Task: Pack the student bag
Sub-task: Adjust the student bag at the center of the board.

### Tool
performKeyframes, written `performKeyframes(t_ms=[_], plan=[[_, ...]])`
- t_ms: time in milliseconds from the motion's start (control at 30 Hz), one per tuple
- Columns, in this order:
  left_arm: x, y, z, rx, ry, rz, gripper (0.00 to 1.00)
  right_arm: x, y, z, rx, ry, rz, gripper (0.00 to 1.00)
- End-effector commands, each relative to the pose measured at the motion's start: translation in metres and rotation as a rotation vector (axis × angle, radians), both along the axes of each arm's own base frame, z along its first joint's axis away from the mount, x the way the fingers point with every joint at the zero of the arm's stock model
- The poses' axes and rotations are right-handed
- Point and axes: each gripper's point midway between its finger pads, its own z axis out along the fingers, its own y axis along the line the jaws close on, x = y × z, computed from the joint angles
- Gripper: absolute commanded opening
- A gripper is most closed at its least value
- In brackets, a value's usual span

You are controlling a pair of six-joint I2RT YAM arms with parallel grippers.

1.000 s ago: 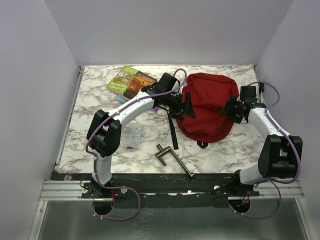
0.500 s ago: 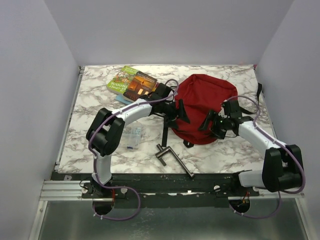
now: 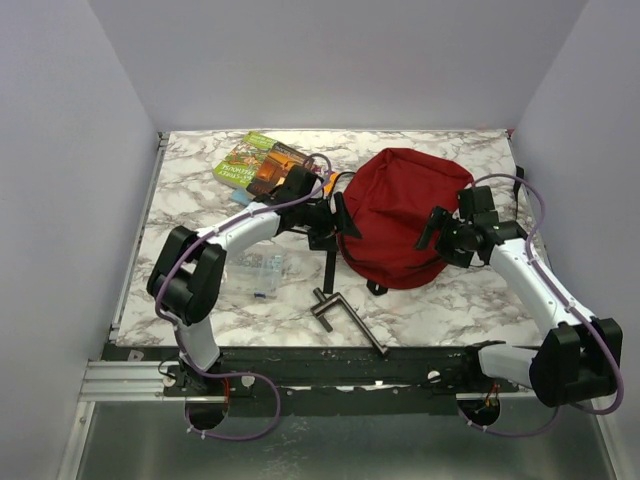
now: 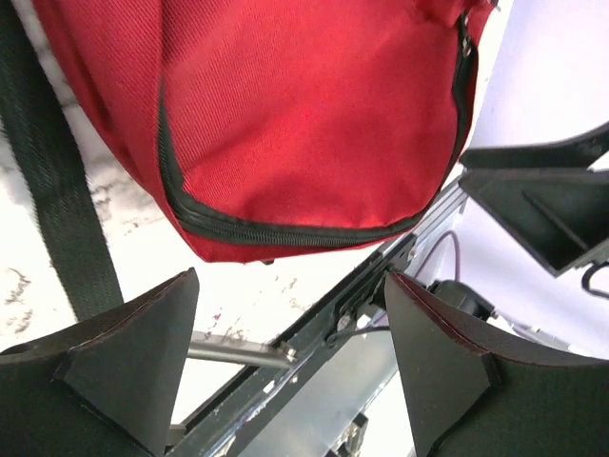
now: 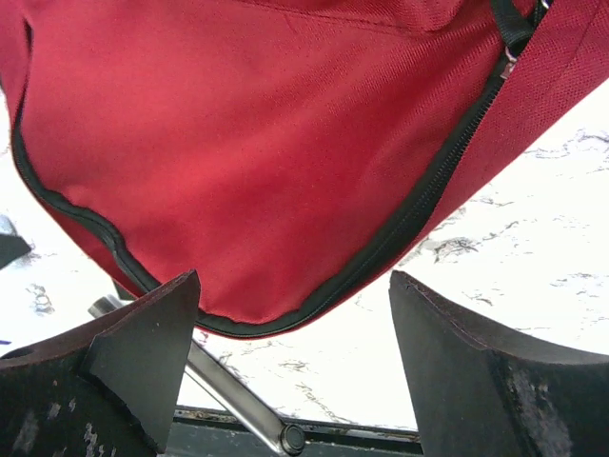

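Note:
The dark-red student bag (image 3: 405,210) lies flat at the back right of the marble table, zippers closed, and one black strap (image 3: 329,262) trails toward the front. My left gripper (image 3: 337,216) stands open at the bag's left edge with nothing between its fingers. From the left wrist the bag (image 4: 304,114) fills the top, above the open left gripper (image 4: 290,290). On the bag's right side my right gripper (image 3: 438,230) is open and holds nothing. The right wrist view has the bag (image 5: 266,143) and its black zipper just beyond the open right gripper (image 5: 295,290).
Colourful books (image 3: 262,165) lie at the back left. A small clear plastic pouch (image 3: 262,272) sits left of centre. A metal rod-shaped tool (image 3: 345,318) lies near the front edge, below the bag. Purple walls stand around the table.
The left gripper has drawn back to the left, off the bag. The right gripper's jaws have opened wider and it has shifted left along the bag. The bag has slid slightly left.

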Motion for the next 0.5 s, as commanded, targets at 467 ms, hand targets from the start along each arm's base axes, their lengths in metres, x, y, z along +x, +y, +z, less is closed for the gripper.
performKeyframes(t_ms=[467], plan=[[0.042, -0.017, -0.036, -0.051, 0.085, 0.062, 0.61, 0.001, 0.048, -0.072, 0.282, 0.110, 0.014, 0.60]])
